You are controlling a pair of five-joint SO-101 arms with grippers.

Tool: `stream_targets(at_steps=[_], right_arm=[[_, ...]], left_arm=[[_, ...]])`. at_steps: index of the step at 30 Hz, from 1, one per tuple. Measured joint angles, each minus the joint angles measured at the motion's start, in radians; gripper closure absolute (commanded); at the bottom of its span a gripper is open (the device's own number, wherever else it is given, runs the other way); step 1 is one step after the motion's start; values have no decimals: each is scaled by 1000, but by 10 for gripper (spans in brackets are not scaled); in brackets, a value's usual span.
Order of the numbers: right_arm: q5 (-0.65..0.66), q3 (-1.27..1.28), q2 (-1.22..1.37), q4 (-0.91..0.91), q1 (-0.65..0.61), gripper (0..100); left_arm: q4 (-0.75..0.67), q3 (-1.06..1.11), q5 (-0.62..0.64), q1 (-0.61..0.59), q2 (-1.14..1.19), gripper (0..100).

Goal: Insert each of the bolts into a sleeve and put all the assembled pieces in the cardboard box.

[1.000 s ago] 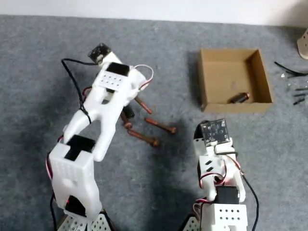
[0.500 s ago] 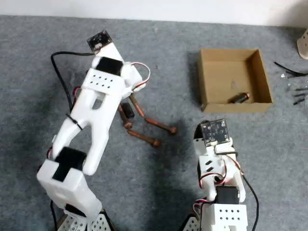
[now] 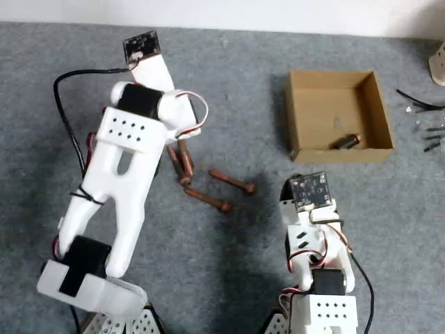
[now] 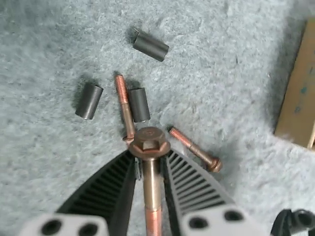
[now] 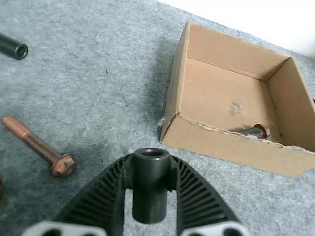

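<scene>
Bolt lies lengthwise in the closed left hand, head outward, upper left of the high view; the right hand, lower right and well apart, clamps a sleeve, bore outward.

Work surface: grey fuzzy felt-like mat spreads across whole high view, fibres coarse and mottled up close in both wrist views. Along far edge of mat, plain white strip, straight border between the two; cannot tell whether wall or bare tabletop. At right edge, scatter of thin black and clear small parts lies on mat. Farther back, pale beige rounded object, cut off by frame. Light even and diffuse; shadows on mat soft-edged
</scene>
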Motion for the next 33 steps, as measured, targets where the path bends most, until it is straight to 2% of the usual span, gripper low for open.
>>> stream_targets(at_steps=[7,12,16,25,30,33], right_arm=[[0,0,0,0,0,995],[0,0,0,0,0,995],[0,0,0,0,0,995],[0,0,0,0,0,995],[0,0,0,0,0,995],[0,0,0,0,0,995]], left_arm=[[25,52,-11,0,-86,996],[25,176,-12,0,-236,996],[-31,330,-12,0,-394,996],[-339,815,-15,0,-868,996],[-552,1106,-187,0,-1157,996],[-609,1237,-272,0,-1303,996]])
